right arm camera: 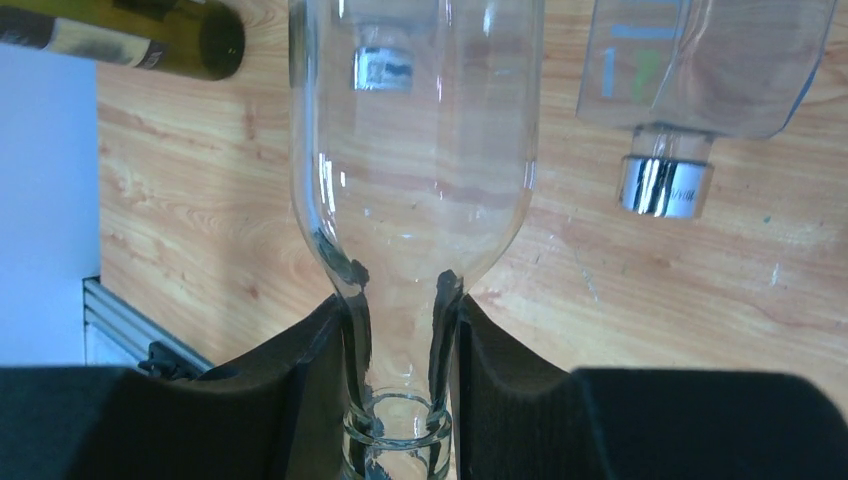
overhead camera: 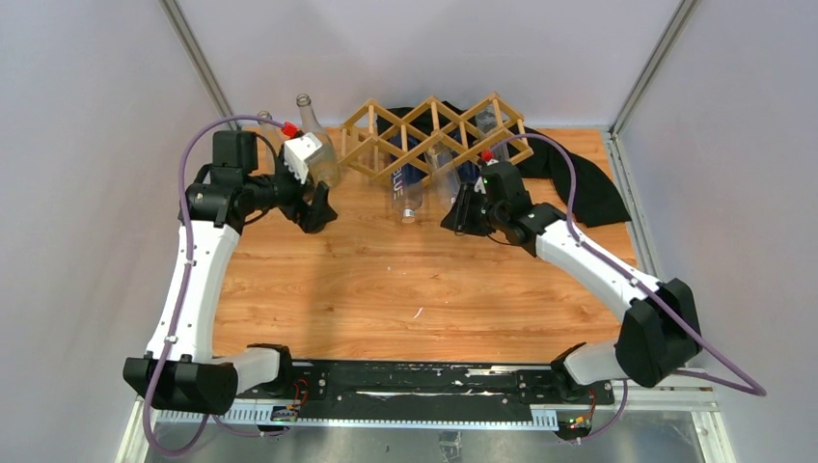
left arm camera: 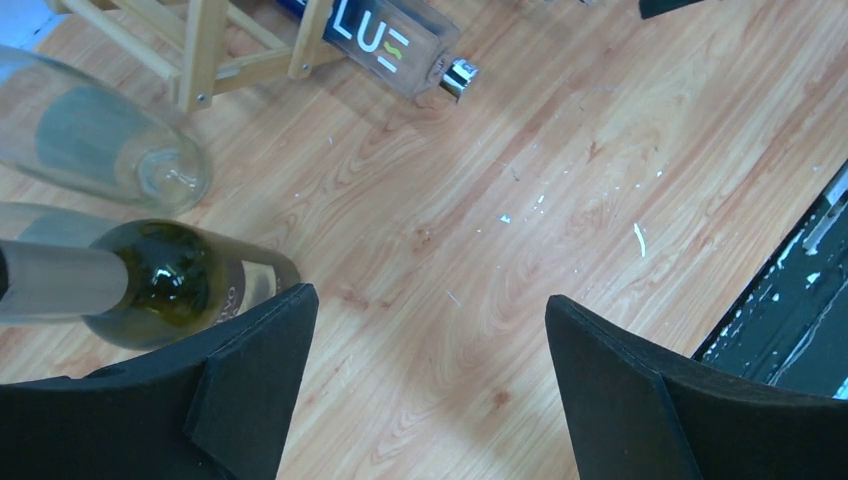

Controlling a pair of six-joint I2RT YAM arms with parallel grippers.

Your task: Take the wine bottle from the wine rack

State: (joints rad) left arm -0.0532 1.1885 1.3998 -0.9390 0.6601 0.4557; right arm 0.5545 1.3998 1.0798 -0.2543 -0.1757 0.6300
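**Right gripper clamped on neck of racked clear bottle; left gripper open and empty**

1. Wooden table [overhead camera: 386, 289]: carries all items. A black cloth [overhead camera: 590, 188] lies at its far right, partly behind the rack.

2. Wine rack [overhead camera: 434, 130]: light wood lattice of diamond cells, standing at the far edge of the table, centre to right. No slat is seen out of line.

3. Right gripper [right arm camera: 400, 345]: both fingers are pressed against the neck of the clear bottle [right arm camera: 415, 150], one on each side, just above the mouth rim. The grip looks firm. In the overhead view this gripper [overhead camera: 463, 214] sits just in front of the rack's right half.

4. Left gripper [left arm camera: 430, 370]: jaws stand wide apart with only bare table between them. It touches nothing. Overhead, it [overhead camera: 316, 207] hangs left of the rack.

5. Clear bottle [overhead camera: 446, 178]: empty, transparent, uncapped. Its body lies in a lower cell, with the neck projecting toward the arms.

6. Square bottle with blue lettering [left arm camera: 385, 45]: lies in the neighbouring cell on the left, silver cap toward the arms.

7. A green bottle [left arm camera: 180, 285] and a clear glass bottle [left arm camera: 100, 140] stand upright on the table, left of the rack and close beside the left gripper.
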